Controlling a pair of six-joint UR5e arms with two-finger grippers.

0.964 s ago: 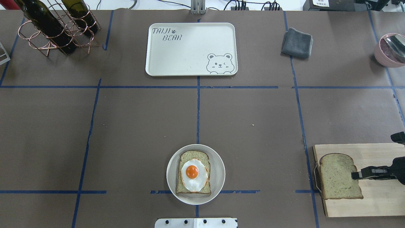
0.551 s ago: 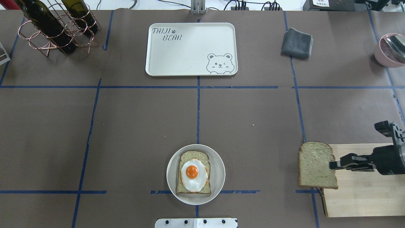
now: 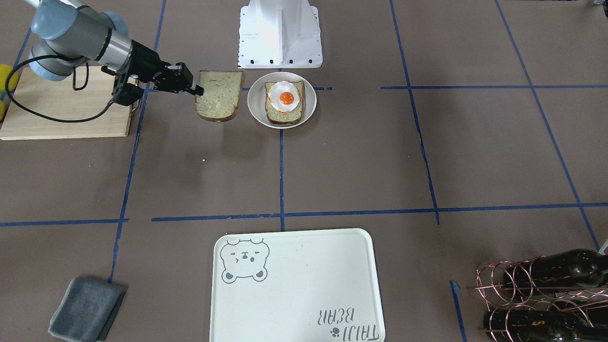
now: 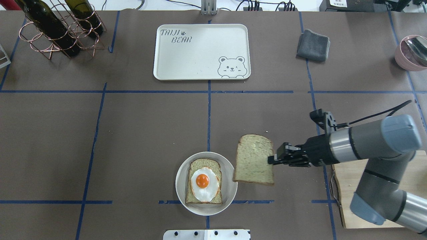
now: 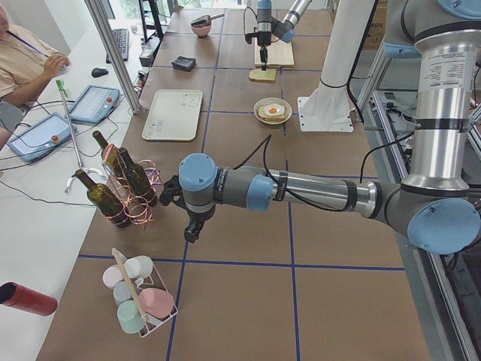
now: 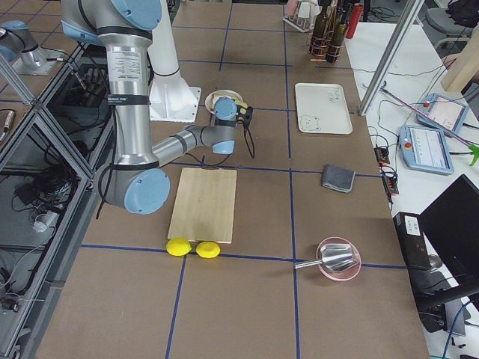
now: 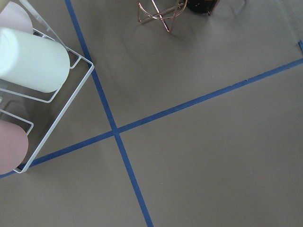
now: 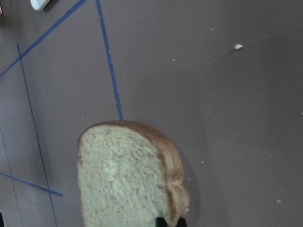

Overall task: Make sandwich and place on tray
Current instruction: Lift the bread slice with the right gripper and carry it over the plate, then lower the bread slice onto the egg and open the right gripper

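A round off-white plate (image 4: 180,186) holds one bread slice topped with a fried egg (image 4: 202,181) at the near centre of the table. My right gripper (image 4: 271,160) is shut on the edge of a second bread slice (image 4: 253,160) and holds it flat in the air just right of the plate. The held slice also shows in the front view (image 3: 220,95) and the right wrist view (image 8: 128,175). The cream tray (image 4: 200,51) with the bear drawing lies bare at the far centre. My left gripper (image 5: 192,229) hangs empty over the table's left end; I cannot tell whether it is open or shut.
A wooden cutting board (image 4: 342,186) lies under the right arm. A grey cloth (image 4: 313,45) and a pink bowl (image 4: 412,53) are at the far right. A copper rack with wine bottles (image 4: 60,30) is at the far left. A wire cup rack (image 7: 28,71) is near the left gripper.
My right gripper has carried the bread slice leftward, from over the cutting board to just beside the plate. The plate, egg and tray have not moved.
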